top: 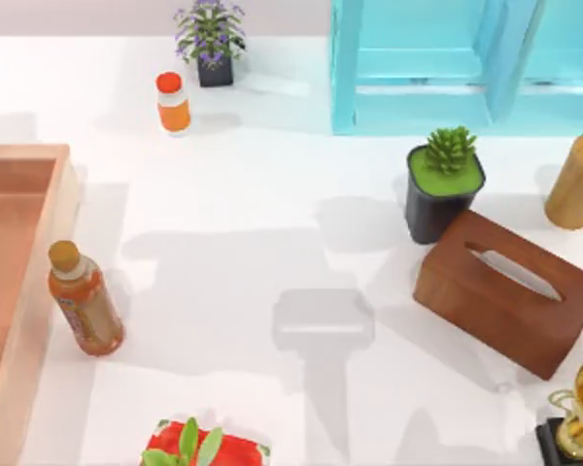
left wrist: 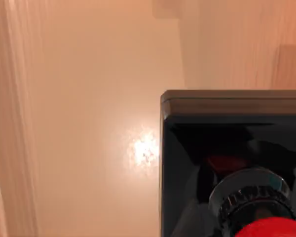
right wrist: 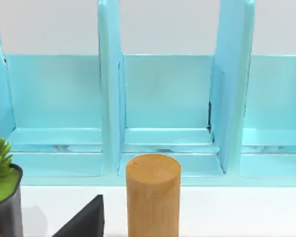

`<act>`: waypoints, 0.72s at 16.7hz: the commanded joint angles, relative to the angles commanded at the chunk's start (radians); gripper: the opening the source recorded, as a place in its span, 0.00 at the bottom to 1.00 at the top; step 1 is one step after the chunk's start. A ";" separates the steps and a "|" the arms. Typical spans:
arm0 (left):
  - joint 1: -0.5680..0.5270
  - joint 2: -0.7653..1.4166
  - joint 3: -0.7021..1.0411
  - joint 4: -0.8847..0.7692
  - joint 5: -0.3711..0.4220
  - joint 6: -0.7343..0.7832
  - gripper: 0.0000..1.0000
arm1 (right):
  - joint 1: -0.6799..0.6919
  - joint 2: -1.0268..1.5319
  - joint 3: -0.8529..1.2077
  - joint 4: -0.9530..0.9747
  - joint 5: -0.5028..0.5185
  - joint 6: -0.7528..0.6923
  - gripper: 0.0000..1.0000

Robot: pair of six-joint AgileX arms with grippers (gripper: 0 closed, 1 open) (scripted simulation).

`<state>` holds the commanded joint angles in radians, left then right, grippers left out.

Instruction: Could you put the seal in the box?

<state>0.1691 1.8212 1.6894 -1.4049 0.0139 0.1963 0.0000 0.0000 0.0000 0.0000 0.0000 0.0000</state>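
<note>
The seal point(left wrist: 237, 163) sits very close under the left wrist camera. Its black square block base, a metal collar and the red knob point(left wrist: 269, 230) are seen from above. Beneath and around it lies the light orange-tan floor of the box point(left wrist: 89, 123), with a wall rising along one side. In the top view the box point(top: 24, 153) stands at the table's left edge, partly cut off by the frame. Whether my left gripper holds the seal cannot be made out.
A tea bottle point(top: 85, 301) stands just right of the box, and a small orange bottle point(top: 173, 101) sits farther back. The turquoise shelf point(top: 447, 58), succulent pot point(top: 443, 189), brown tissue box point(top: 505, 291), wooden cylinder point(top: 575, 183) and trophy point(top: 578, 417) crowd the right side.
</note>
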 joint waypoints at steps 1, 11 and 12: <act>0.044 -0.029 -0.026 0.006 0.001 0.043 0.00 | 0.000 0.000 0.000 0.000 0.000 0.000 1.00; 0.116 -0.078 -0.112 0.057 0.003 0.112 0.00 | 0.000 0.000 0.000 0.000 0.000 0.000 1.00; 0.117 -0.078 -0.144 0.090 0.004 0.111 0.00 | 0.000 0.000 0.000 0.000 0.000 0.000 1.00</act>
<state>0.2860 1.7434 1.5451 -1.3147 0.0180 0.3073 0.0000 0.0000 0.0000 0.0000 0.0000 0.0000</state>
